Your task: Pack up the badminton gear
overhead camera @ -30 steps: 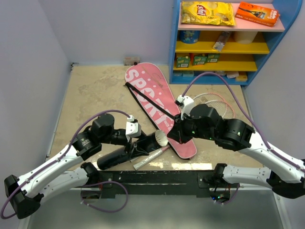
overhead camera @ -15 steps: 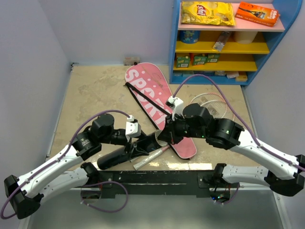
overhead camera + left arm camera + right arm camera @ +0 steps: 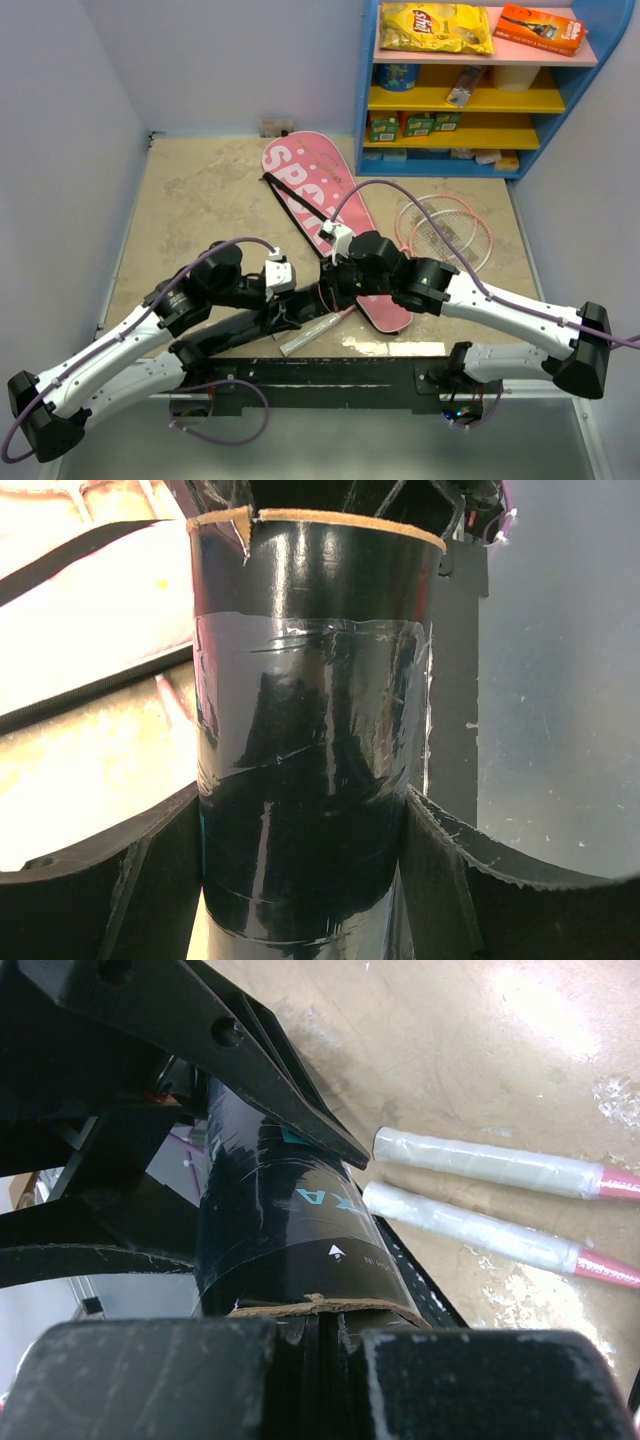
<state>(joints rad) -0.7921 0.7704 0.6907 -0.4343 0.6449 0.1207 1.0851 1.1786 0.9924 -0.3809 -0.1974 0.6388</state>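
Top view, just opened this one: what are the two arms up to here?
The left pincer grips the long black tube partway along its length. The right pincer is closed, its tips right at the tube's open end; what is inside the tube cannot be seen. The two thin pink-framed rackets and the pink racket-shaped bag lettered SPORT lie on the beige table, not yet packed.
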